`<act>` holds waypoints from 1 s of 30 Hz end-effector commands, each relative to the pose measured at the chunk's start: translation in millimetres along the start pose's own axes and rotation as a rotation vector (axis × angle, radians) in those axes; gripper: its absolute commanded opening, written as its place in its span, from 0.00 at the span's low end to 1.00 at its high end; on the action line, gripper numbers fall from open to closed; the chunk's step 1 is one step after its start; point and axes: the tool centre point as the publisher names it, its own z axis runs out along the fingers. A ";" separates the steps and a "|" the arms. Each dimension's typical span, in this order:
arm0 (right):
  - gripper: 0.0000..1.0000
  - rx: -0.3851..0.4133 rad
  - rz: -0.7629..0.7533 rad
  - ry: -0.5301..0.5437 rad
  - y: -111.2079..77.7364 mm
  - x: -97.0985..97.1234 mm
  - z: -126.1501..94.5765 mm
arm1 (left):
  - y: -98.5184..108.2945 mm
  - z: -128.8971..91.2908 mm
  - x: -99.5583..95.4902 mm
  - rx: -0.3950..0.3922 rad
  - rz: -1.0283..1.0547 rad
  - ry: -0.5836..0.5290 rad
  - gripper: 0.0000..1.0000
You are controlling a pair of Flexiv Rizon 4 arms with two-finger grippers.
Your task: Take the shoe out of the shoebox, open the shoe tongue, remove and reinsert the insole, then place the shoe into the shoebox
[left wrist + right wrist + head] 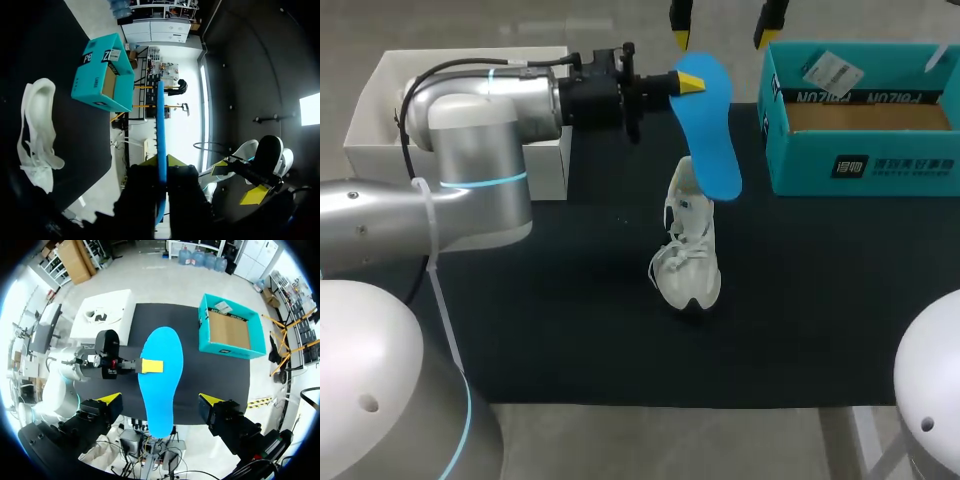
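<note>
**Holding the insole out over the shoe**

Standing by the table, I see the left gripper (688, 84) clenched on one end of the blue insole (710, 130), yellow tips pinching it flat from both sides. From its wrist camera the insole shows edge-on, running straight out from between the fingers.

The insole's long axis slants from the gripper toward the near side of the table. Its free end is high above the white shoe (688, 255), well clear of the collar. The shoe rests on the black mat (570, 330), toe toward the near edge and roughly in line with the insole. I judge that reinsertion turns on lowering that free end into the shoe's opening.

The right gripper (723, 25) hangs higher at the far side, fingers spread and holding nothing. The left arm is the nearer one.

The teal shoebox (865, 165) sits open to the right. It carries a white sticker and printed lettering, which I leave unread.
</note>
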 end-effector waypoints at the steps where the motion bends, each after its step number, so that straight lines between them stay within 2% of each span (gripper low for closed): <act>1: 1.00 0.016 -0.007 0.002 4.5 2.2 7.5 | 0.6 1.6 -2.1 0.003 -0.003 0.003 0.00; 12: 1.00 0.043 -0.013 -0.008 5.7 5.1 12.9 | -0.2 2.2 -0.7 0.000 0.014 -0.011 0.00; 16: 1.00 0.085 -0.015 0.000 3.7 6.1 13.3 | -1.1 0.1 -1.8 0.010 0.024 -0.025 0.00; 26: 1.00 0.128 -0.031 -0.015 -32.8 11.4 15.8 | -16.1 -4.4 5.9 0.050 0.033 -0.003 0.00; 30: 1.00 0.134 -0.027 -0.003 -39.7 12.9 21.0 | -17.5 -3.1 7.8 0.041 0.036 0.002 0.00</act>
